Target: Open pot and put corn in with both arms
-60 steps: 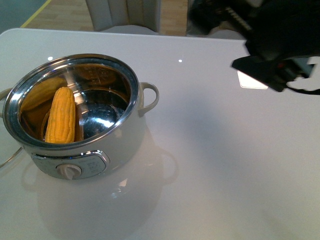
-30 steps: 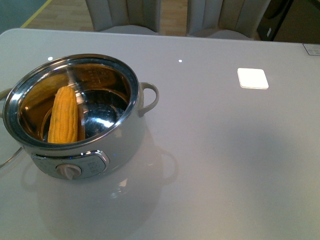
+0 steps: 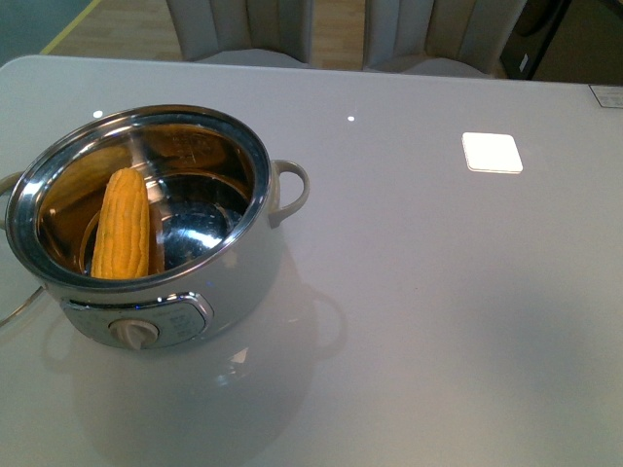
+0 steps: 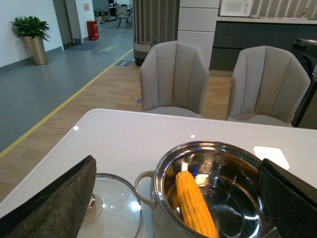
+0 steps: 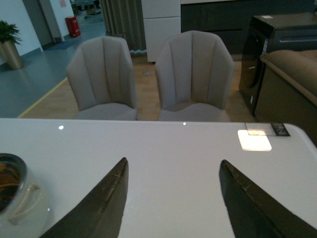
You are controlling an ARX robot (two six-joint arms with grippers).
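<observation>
The white pot [image 3: 224, 282] stands open at the table's left, its steel bowl uncovered. The yellow corn [image 3: 122, 226] lies inside it, leaning against the bowl's left wall. In the left wrist view the pot [image 4: 163, 218] and the corn [image 4: 195, 204] show between the wide-open fingers of my left gripper [image 4: 177, 168]. The glass lid [image 4: 111, 206] lies flat on the table beside the pot. My right gripper [image 5: 173, 161] is open and empty over bare table, with the pot's handle [image 5: 22, 201] off to its side. Neither arm shows in the front view.
A white square patch [image 3: 492, 152] lies on the table at the back right. Two grey chairs [image 5: 148, 74] stand behind the table's far edge. A thin rim of the lid [image 3: 18, 309] shows at the left edge of the front view.
Two seconds ago a black arm was at the upper right of the front view; it has left the view. The corn shifted slightly in the pot, then stayed still.
</observation>
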